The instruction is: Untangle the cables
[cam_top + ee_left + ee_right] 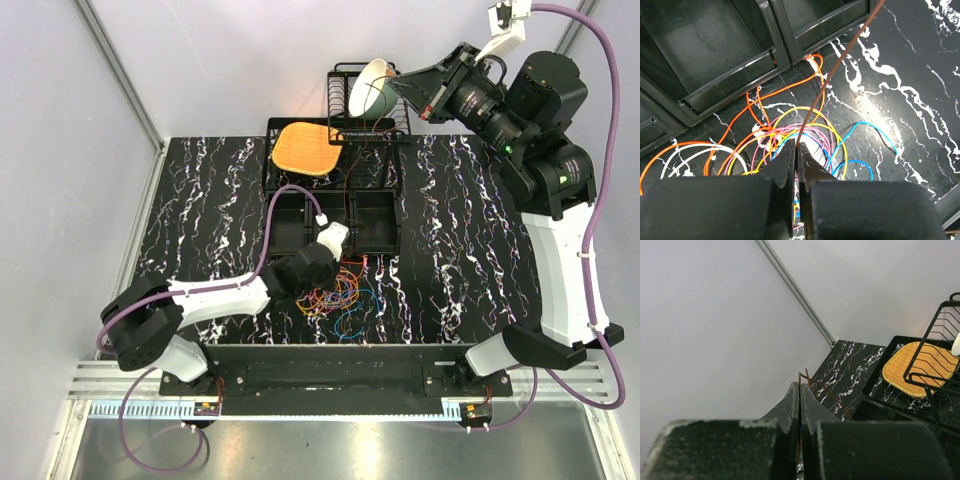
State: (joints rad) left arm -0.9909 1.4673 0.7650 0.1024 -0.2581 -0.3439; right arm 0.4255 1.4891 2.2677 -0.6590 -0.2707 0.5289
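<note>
- The left end effector (796,150) is closed tight. Its jaws pinch a brown cable (839,67) just above the heap, and the cable runs from the tips up and away toward the far right.
- The right end effector (800,388) is also closed, with what appears to be the same thin brown cable caught between its tips. It is raised high over the far side, beside the bowl (372,88) in the dish rack (390,130).
- The rest of the cables (782,132) lie in a loose tangle on the tabletop (910,100), directly under the left end effector. Orange, yellow, pink, white and blue loops cross over one another, just in front of the black bins (715,55).
- The step in hand looks like drawing the brown cable out of the heap, stretched between the two arms.
- To do it well, pull slowly along the cable's own line and watch whether the yellow or pink loops lift with it.
- If they rise, ease off rather than tighten a knot.
- Lead the freed cable well apart from the heap and away from the rack's wires, where it could snag.
</note>
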